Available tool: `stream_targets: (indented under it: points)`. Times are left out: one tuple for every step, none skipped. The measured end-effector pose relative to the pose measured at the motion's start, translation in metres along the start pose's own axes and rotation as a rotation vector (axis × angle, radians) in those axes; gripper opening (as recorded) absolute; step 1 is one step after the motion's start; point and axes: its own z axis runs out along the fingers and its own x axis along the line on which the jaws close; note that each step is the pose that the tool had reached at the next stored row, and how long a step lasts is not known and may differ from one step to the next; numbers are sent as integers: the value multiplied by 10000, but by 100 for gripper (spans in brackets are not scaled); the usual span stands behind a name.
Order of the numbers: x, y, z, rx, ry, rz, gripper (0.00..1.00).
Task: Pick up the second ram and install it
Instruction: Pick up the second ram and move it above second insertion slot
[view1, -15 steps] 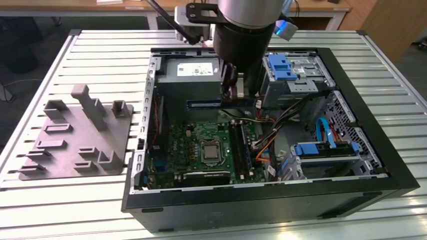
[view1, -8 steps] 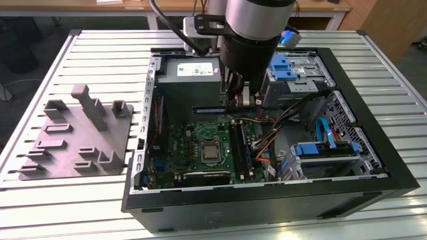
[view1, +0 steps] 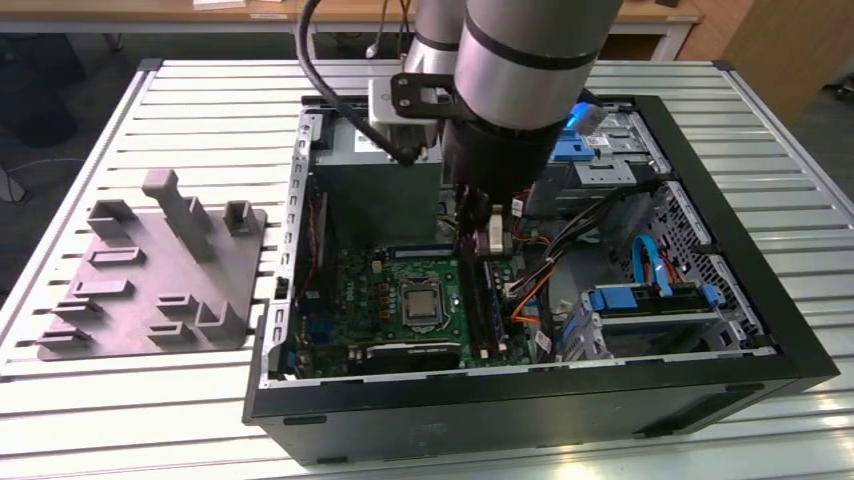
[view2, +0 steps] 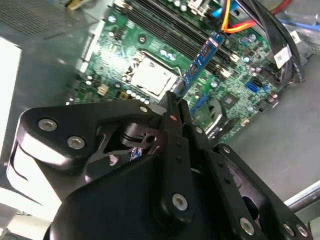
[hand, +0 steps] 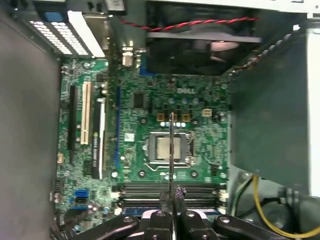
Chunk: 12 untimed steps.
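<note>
My gripper (view1: 470, 238) reaches down into the open computer case (view1: 534, 405), over the green board (view1: 354, 290). It is shut on the second ram (view2: 202, 55), a long thin stick that juts out from the fingertips (view2: 172, 107). In the first wrist view the second ram (hand: 171, 145) is edge-on, a thin line crossing the processor socket (hand: 157, 149), with the gripper (hand: 171, 194) just above the black memory slots (hand: 140, 189). In the second wrist view the stick hangs clear above the board (view2: 240, 80), near the long black slots (view2: 165, 25) and the socket (view2: 150, 75).
A grey holder block (view1: 147, 290) sits on the slatted table at the exterior view's left. Inside the case are a fan (hand: 205, 45), blue drive brackets (view1: 647, 300), and orange, blue and black cables (view1: 547, 270). A yellow cable (hand: 260, 210) runs beside the board.
</note>
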Motion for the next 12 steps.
stream_targets:
  points:
    - [18, -1, 18, 1, -1, 1, 14]
    - [26, -2, 37, 1, -4, 1, 14]
    - [31, -3, 54, 1, -3, 2, 14]
    - [35, -5, 71, 0, -1, 3, 14]
    - [38, -8, 89, 0, 0, 2, 14]
    - [40, -10, 106, 0, 0, 3, 14]
    - [42, -13, 125, 0, 0, 3, 14]
    - [44, -15, 144, 0, -1, 3, 14]
    - [46, -17, 161, 0, 0, 3, 14]
    - [47, -19, 179, 0, 0, 3, 14]
    - [48, -20, 191, 0, 0, 3, 14]
    - [48, -20, 191, 0, 1, 3, 14]
